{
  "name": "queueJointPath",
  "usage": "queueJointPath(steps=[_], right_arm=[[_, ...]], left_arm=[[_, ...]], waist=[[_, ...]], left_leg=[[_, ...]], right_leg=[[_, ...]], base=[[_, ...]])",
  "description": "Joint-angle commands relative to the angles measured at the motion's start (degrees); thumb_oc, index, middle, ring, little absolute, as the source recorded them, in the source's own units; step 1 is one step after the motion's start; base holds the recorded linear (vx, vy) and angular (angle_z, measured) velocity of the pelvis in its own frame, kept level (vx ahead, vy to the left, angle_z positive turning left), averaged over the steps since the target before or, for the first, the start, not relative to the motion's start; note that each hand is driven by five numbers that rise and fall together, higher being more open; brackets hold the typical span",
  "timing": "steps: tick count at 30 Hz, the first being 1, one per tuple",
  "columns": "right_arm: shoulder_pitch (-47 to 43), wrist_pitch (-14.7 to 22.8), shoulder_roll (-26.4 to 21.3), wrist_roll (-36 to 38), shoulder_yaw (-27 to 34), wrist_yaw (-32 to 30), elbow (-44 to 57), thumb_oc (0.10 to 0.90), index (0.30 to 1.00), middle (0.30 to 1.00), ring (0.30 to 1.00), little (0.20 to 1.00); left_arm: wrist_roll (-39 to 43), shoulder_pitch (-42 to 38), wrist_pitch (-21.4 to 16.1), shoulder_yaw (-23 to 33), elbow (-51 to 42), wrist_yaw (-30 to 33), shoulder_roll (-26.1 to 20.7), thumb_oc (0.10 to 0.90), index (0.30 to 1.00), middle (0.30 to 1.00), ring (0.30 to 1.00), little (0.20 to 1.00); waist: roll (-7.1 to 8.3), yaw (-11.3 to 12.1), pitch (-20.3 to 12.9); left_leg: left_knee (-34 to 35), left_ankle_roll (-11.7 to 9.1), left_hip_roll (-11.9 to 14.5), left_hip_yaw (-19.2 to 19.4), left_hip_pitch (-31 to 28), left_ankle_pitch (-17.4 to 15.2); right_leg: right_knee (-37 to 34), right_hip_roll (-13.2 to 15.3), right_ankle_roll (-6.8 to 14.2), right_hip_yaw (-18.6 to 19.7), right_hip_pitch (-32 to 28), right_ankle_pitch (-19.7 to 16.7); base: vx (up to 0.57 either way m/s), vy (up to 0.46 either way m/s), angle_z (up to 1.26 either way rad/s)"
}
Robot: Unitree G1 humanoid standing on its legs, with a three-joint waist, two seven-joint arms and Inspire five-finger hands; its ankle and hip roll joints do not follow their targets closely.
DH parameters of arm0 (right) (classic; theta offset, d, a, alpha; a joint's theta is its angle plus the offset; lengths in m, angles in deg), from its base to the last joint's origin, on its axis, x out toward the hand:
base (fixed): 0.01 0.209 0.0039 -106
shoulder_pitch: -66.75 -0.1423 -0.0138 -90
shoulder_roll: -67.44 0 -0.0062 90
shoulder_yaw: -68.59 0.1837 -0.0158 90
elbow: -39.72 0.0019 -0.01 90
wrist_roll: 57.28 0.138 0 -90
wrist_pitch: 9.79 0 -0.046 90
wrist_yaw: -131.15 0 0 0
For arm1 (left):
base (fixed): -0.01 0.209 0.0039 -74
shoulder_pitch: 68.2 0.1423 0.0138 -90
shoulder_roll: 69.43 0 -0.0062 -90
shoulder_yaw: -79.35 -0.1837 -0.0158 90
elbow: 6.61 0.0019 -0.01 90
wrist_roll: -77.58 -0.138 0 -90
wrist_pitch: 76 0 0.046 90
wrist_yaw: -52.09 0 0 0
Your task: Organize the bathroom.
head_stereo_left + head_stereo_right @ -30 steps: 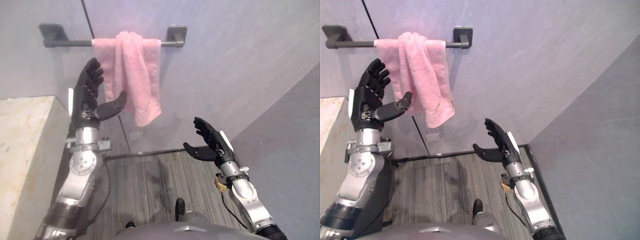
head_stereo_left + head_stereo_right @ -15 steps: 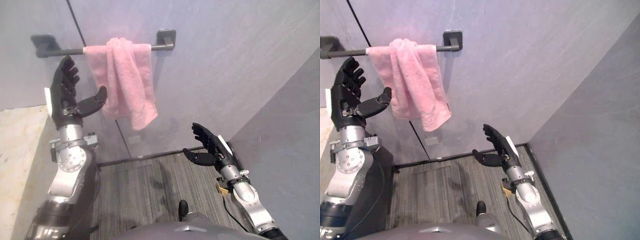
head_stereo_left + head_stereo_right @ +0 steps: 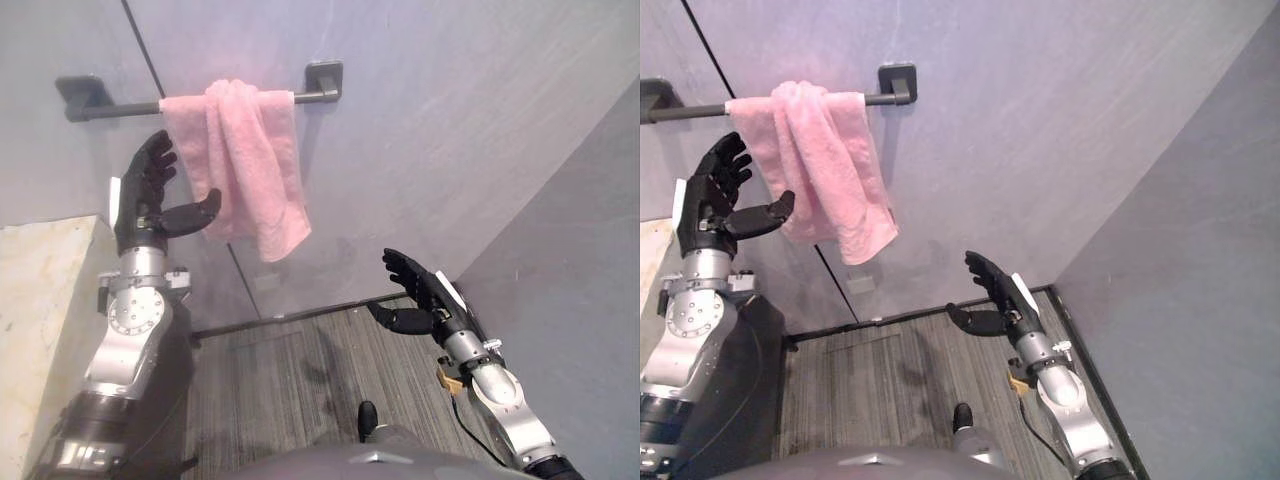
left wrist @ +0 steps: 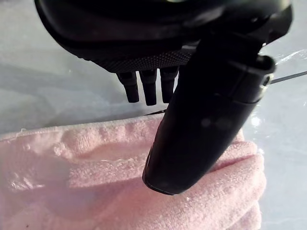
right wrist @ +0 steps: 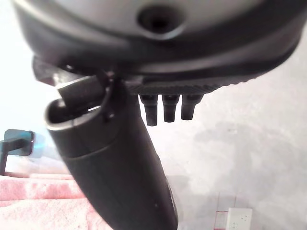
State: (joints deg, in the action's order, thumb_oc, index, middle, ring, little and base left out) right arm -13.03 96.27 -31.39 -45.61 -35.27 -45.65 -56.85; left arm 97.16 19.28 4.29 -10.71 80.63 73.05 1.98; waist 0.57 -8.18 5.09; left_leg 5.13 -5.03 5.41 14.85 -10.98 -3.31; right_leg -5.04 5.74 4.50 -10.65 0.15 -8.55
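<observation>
A pink towel hangs bunched over a dark rail on the grey wall; its lower end droops to the right. My left hand is raised just left of the towel, open, thumb pointing at the cloth without holding it. In the left wrist view the towel lies past the thumb. My right hand is open low on the right, well below the towel and away from it, holding nothing.
A pale marble counter fills the lower left. The floor is dark striped planking. A grey wall closes the right side, forming a corner. A dark vertical seam runs down the back wall behind the rail.
The camera has shifted. My left hand has dropped a little beside the towel and stays open. The right hand holds about the same place.
</observation>
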Motion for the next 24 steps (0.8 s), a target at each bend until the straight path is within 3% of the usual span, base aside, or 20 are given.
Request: queueJointPath(steps=[1, 4, 5, 8, 9, 11, 12, 13, 14, 24], right_arm=[[-7.2, 7.4, -2.6, 2.3, 3.5, 0.3, 6.1, 0.8, 0.9, 0.9, 0.9, 0.9], [-7.3, 7.2, -2.8, 2.4, 3.9, 1.0, 6.6, 0.8, 0.9, 0.9, 0.9, 0.9], [-7.3, 7.0, -2.8, 2.2, 3.9, 1.2, 6.8, 0.8, 0.9, 0.9, 0.9, 0.9], [-7.3, 7.1, -2.9, 2.0, 4.0, 1.9, 6.9, 0.8, 0.9, 0.9, 0.9, 0.9], [-7.4, 7.1, -3.0, 2.0, 4.1, 2.0, 6.9, 0.8, 0.9, 0.9, 0.9, 0.9], [-7.6, 7.2, -3.2, 2.5, 4.1, 2.6, 6.8, 0.8, 0.9, 0.9, 0.9, 0.9], [-7.7, 7.2, -3.2, 2.5, 4.0, 2.7, 6.8, 0.8, 0.9, 0.9, 0.9, 0.9], [-7.8, 7.2, -3.3, 2.5, 4.0, 2.8, 6.8, 0.8, 0.9, 0.9, 0.9, 0.9], [-7.9, 7.1, -3.5, 2.6, 4.0, 3.0, 6.7, 0.8, 0.9, 0.9, 0.9, 0.9], [-7.7, 6.7, -3.3, 2.6, 3.7, 3.3, 6.3, 0.8, 0.9, 0.9, 0.9, 0.9]], left_arm=[[-3.2, -12.2, -5.2, 2.3, 4.7, 1.8, -6.2, 0.698, 0.747, 0.747, 0.747, 0.747], [-3.7, -11.9, -5.6, 3.2, 5.4, 0.7, -6.5, 0.682, 0.724, 0.724, 0.724, 0.724], [-3.3, -11.8, -5.7, 3.3, 5.6, 0.1, -6.7, 0.599, 0.599, 0.599, 0.599, 0.599], [-3.3, -11.9, -5.8, 3.4, 6.0, -2.1, -7.1, 0.563, 0.545, 0.545, 0.545, 0.545], [-2.9, -12.0, -5.9, 3.4, 6.1, -2.6, -7.3, 0.525, 0.488, 0.488, 0.488, 0.488], [-2.4, -12.2, -6.7, 3.3, 7.0, -4.2, -8.1, 0.516, 0.474, 0.474, 0.474, 0.474], [-2.0, -12.3, -6.8, 3.3, 7.2, -4.5, -8.4, 0.522, 0.484, 0.484, 0.484, 0.484], [-1.5, -12.5, -6.7, 3.3, 7.4, -4.7, -8.8, 0.571, 0.556, 0.556, 0.556, 0.556], [-1.2, -13.0, -6.7, 3.1, 8.0, -4.6, -9.3, 0.8, 0.9, 0.9, 0.9, 0.9], [-0.2, -14.2, -7.3, 4.0, 10.4, -0.4, -9.4, 0.8, 0.9, 0.9, 0.9, 0.9]], waist=[[-1.91, -1.5, -2.8], [-1.96, -1.5, -2.8], [-2.04, -1.6, -2.9], [-2.15, -1.6, -3.0], [-2.17, -1.6, -3.1], [-2.28, -1.7, -3.1], [-2.31, -1.8, -3.1], [-2.34, -1.8, -3.1], [-2.42, -1.9, -3.2], [-2.49, -2.2, -3.4]], left_leg=[[-0.1, 1.3, -1.1, 0.7, 0.8, 0.3], [-0.2, 1.3, -1.1, 0.8, 0.8, 0.3], [-0.2, 1.3, -1.1, 0.8, 0.8, 0.3], [-0.2, 1.3, -1.2, 1.0, 0.8, 0.2], [-0.2, 1.3, -1.2, 1.0, 0.8, 0.2], [-0.2, 1.4, -1.3, 1.2, 0.7, 0.2], [-0.2, 1.4, -1.3, 1.3, 0.6, 0.2], [-0.2, 1.4, -1.3, 1.4, 0.6, 0.2], [-0.2, 1.4, -1.3, 1.5, 0.6, 0.3], [-0.4, 1.6, -1.5, 1.7, 0.6, 0.1]], right_leg=[[2.6, 3.4, 8.5, -1.2, -5.5, 9.3], [2.6, 3.3, 8.5, -1.2, -5.5, 9.3], [2.7, 3.3, 8.5, -1.2, -5.5, 9.4], [2.6, 3.3, 8.4, -1.2, -5.5, 9.5], [2.7, 3.2, 8.4, -1.2, -5.5, 9.5], [2.8, 3.2, 8.4, -1.2, -5.5, 9.6], [2.9, 3.2, 8.4, -1.1, -5.5, 9.6], [2.9, 3.2, 8.4, -1.1, -5.5, 9.6], [3.0, 3.1, 8.4, -1.0, -5.4, 9.6], [3.4, 3.1, 8.4, -0.6, -5.2, 9.8]], base=[[0.05, 0.005, -0.02], [0.05, 0.008, -0.01], [0.05, 0.018, 0.0], [0.04, 0.015, 0.0], [0.04, 0.02, -0.01], [0.03, 0.022, -0.03], [0.02, 0.015, -0.06], [0.01, 0.012, -0.06], [0.02, 0.01, -0.08], [0.01, 0.001, -0.05]])
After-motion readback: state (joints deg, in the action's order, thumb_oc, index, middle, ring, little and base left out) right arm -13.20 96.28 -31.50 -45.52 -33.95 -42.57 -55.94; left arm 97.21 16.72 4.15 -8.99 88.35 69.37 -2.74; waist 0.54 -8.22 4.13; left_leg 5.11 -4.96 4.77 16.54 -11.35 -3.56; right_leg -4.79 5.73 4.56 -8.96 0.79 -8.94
